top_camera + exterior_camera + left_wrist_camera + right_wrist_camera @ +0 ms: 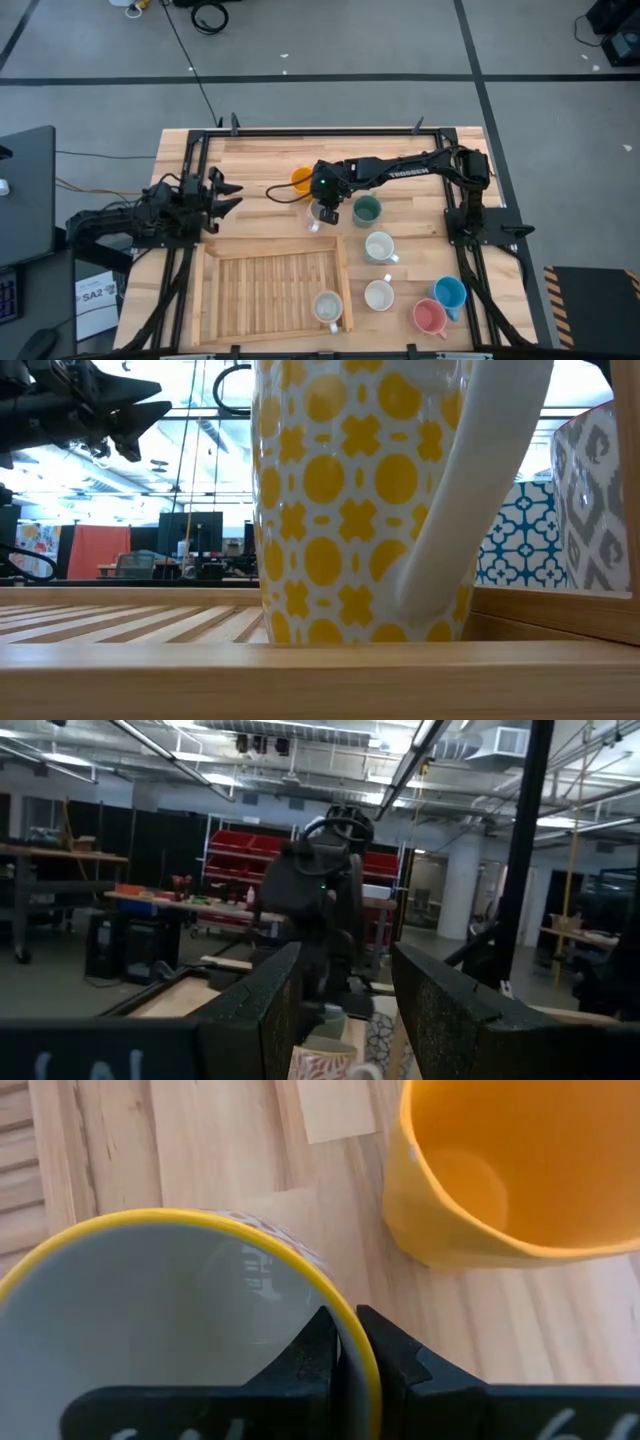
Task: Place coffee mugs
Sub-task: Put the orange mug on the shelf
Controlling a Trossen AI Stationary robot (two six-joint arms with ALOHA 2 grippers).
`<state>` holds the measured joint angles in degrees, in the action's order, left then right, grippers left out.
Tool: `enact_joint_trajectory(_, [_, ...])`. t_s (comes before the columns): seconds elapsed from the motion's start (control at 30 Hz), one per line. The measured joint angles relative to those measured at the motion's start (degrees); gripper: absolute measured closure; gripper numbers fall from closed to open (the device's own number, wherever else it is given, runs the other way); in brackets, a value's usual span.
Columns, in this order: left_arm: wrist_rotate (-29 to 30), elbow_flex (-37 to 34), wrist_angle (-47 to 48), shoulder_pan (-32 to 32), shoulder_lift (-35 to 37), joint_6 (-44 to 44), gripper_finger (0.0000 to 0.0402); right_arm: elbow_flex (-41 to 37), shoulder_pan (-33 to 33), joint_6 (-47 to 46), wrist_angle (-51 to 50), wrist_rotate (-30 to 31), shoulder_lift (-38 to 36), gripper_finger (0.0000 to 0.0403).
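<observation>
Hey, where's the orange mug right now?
In the high view the orange mug stands on the table behind the tray, just left of the right gripper, which grips a yellow-rimmed mug.

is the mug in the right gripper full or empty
Empty: the right wrist view looks into the yellow-rimmed mug pinched by the right gripper and shows bare white interior.

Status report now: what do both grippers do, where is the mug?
Right gripper shut on yellow-rimmed mug wall, beside orange mug. Left gripper open, waiting at table's left. Wooden tray holds one mug.
</observation>
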<state>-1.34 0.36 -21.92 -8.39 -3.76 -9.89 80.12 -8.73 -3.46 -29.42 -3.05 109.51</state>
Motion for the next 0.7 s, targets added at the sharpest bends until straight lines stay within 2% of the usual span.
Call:
enact_joint_trajectory(0.27, [0.4,0.3,-2.2,3.0,-6.0,0.0,0.0237,0.0,0.0,0.1,0.3,-0.1,0.0,0.0353])
enact_joint_trajectory(0.5, [0.6,4.6,-2.2,3.8,-13.0,0.1,0.0237,0.0,0.0,0.2,0.3,-0.3,0.0,0.0342])
enact_joint_trajectory(0.7, [0.7,8.2,-2.3,3.8,-19.3,0.2,0.0237,0.0,0.0,0.2,1.4,-3.0,0.0,0.033])
